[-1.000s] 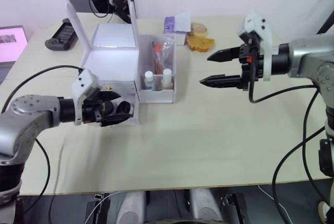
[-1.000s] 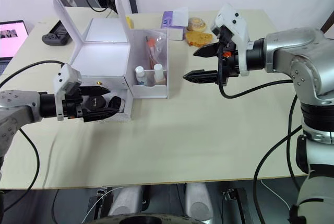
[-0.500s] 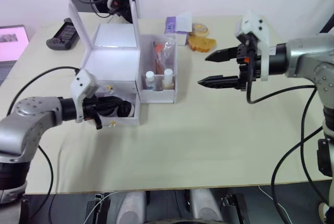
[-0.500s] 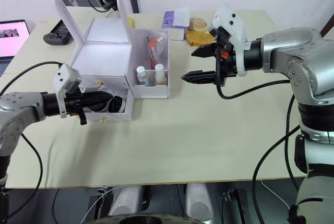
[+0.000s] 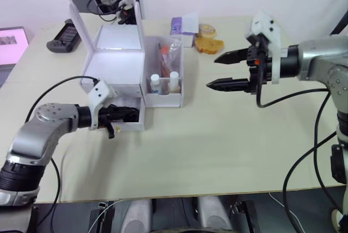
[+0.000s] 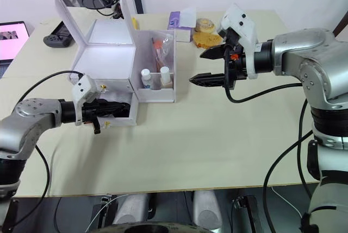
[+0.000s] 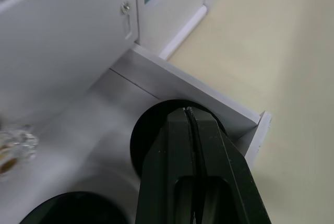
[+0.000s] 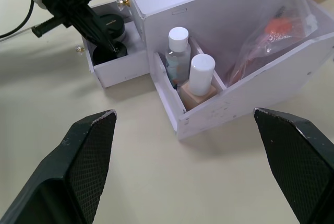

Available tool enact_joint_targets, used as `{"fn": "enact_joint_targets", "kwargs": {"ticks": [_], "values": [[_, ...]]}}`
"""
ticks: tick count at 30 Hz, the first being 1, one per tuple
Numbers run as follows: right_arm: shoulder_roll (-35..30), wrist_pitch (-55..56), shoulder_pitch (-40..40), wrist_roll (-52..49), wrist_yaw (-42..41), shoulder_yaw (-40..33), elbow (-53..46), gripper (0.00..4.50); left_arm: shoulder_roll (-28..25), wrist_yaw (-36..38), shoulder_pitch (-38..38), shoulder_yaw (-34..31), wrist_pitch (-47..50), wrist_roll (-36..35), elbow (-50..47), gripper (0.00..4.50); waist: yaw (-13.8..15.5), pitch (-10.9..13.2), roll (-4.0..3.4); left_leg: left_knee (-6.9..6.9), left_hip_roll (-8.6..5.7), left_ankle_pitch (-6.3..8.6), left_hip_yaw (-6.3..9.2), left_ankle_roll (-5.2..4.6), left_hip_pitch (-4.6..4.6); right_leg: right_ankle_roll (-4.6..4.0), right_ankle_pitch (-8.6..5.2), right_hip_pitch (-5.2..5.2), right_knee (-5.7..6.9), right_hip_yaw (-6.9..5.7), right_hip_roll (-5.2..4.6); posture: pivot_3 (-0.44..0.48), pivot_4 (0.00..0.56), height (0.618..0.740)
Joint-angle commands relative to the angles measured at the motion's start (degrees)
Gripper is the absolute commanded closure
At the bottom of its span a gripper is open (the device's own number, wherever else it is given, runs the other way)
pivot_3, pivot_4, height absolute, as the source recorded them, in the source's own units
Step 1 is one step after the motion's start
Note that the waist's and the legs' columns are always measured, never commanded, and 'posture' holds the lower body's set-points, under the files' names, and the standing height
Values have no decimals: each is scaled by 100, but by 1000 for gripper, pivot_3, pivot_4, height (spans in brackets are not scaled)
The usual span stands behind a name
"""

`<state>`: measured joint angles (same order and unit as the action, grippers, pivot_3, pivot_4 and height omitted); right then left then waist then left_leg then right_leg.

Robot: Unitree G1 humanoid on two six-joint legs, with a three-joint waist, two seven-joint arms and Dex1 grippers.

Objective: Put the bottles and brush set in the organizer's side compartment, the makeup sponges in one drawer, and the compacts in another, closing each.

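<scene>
Now we have bottles (image 8: 189,65) and brush set (image 8: 266,44) binned, compacts (image 8: 107,24) in the open drawer (image 8: 112,67), left tool (image 7: 190,125) pressed together, right tool (image 5: 222,71) spread.

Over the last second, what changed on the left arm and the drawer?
The left gripper went from hovering open over the lower drawer to reaching into it, fingers now shut and empty. Both compacts still lie in that drawer, which is still open. The right gripper stayed open above the table; the bottles and brush set remain in the side compartment.
</scene>
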<state>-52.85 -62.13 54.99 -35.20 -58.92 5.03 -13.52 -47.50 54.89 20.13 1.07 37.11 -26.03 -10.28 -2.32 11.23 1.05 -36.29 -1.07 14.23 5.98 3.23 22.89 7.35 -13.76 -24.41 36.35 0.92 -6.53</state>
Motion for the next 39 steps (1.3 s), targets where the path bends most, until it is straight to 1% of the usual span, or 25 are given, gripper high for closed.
{"fn": "enact_joint_targets", "kwargs": {"ticks": [1, 4, 7, 12, 15, 17, 20, 22, 23, 24, 28, 30, 33, 35, 39], "values": [[-55, 34, 148, -55, -4, -186, -121, 0, 57, -14, 129, -126, -110, 31, 5, 4465, -2, 0, 0, 0, 0, 0, 0, 0, 0, 0, 0, 0, 0, 0, 0, 0, 150, 740], [-69, 38, 144, -56, -18, -189, -115, 0, 66, 24, 126, -377, 13, -186, -50, 4465, -8, 0, 0, 0, 0, 0, 1, 0, 0, 0, 0, 0, 0, 0, 0, 0, 150, 740], [-78, 51, 135, -49, -36, -181, -98, 0, -29, 122, 36, -771, 164, -530, -188, 4465, -9, 0, 0, 0, 0, 0, 1, 0, 0, 0, 0, 0, 0, 0, 0, 0, 150, 740], [-61, 244, 109, 28, -115, -147, -17, 0, -455, 671, -577, -1852, 371, -1325, -644, 4465, -30, 0, 0, 2, 1, 0, 1, 0, -1, 0, 0, -1, 0, 0, 0, 0, 150, 740], [53, 479, 73, 41, -125, -214, 44, 0, -576, 910, -1187, -2567, 422, -1704, -885, 4465, -17, 0, -1, 4, 1, 0, 1, 0, -1, 0, 0, -2, 0, 0, 0, 0, 150, 740], [126, 614, 59, 15, -156, -252, 90, 0, -565, 990, -1599, -2927, 284, -1752, -1038, 4465, -18, 0, -1, 1, 1, 0, 0, 0, -1, -1, 0, -2, -1, 1, -1, 0, 150, 740], [192, 821, 75, 35, -242, -232, 183, 0, -276, 985, -2520, -3641, 211, -1911, -1339, 4465, -27, 0, -1, 3, 1, 0, 0, 0, -1, -1, 0, -1, -2, 1, -1, 0, 150, 740], [260, 1031, 87, 82, -309, -236, 293, 0, 49, 684, -3143, -3935, 49, -1687, -1430, 4465, -24, 0, -1, 6, 2, 0, -7, 0, -5, -1, -1, -1, -3, 6, -2, 0, 150, 740], [318, 1182, 86, 99, -357, -246, 371, 0, 258, 533, -3489, -3987, -207, -1413, -1415, 4465, -21, 0, -1, 8, 2, 0, -8, 0, -6, -2, 0, -1, -6, 6, -2, 0, 150, 740], [352, 1270, 86, 99, -414, -239, 438, 0, 533, 397, -3751, -4053, -336, -1384, -1441, 4465, -18, -1, 0, 7, 2, 0, -8, 0, -6, -2, 0, -1, -6, 6, -2, 0, 150, 740], [284, 1301, 87, 78, -758, -84, 510, 0, 1506, -154, -4133, -4062, -978, -1341, -1637, 4465, 59, -3, 4, 1, 2, 0, -5, 0, -9, -3, 0, 10, -7, 3, -2, 0, 150, 740], [293, 1268, 96, 66, -863, -53, 522, 0, 1971, -359, -4386, -3840, -1367, -1123, -1778, 4465, 118, -3, 5, -5, 2, 0, -5, 1, -13, -5, 0, 19, -10, 4, -1, 0, 150, 740], [312, 1306, 100, 163, -865, -14, 530, 0, 2499, -526, -4654, -3435, -1924, -800, -1826, 4465, 152, -4, 3, -8, 2, 0, -13, 1, -22, -16, -2, 33, -23, 8, -2, 0, 150, 740], [312, 1303, 115, 187, -865, -6, 531, 0, 2704, -631, -4701, -3204, -2135, -706, -1803, 4465, 166, -4, 4, -8, 2, 1, -13, 1, -26, -19, -4, 39, -24, 8, -2, 0, 150, 740], [279, 1246, 148, 188, -881, -31, 495, 0, 2822, -916, -4484, -2779, -2472, -361, -1592, 4465, 162, -5, 3, -8, 1, 0, -11, 1, -35, -24, -6, 44, -21, 6, -1, 0, 150, 740]]}}
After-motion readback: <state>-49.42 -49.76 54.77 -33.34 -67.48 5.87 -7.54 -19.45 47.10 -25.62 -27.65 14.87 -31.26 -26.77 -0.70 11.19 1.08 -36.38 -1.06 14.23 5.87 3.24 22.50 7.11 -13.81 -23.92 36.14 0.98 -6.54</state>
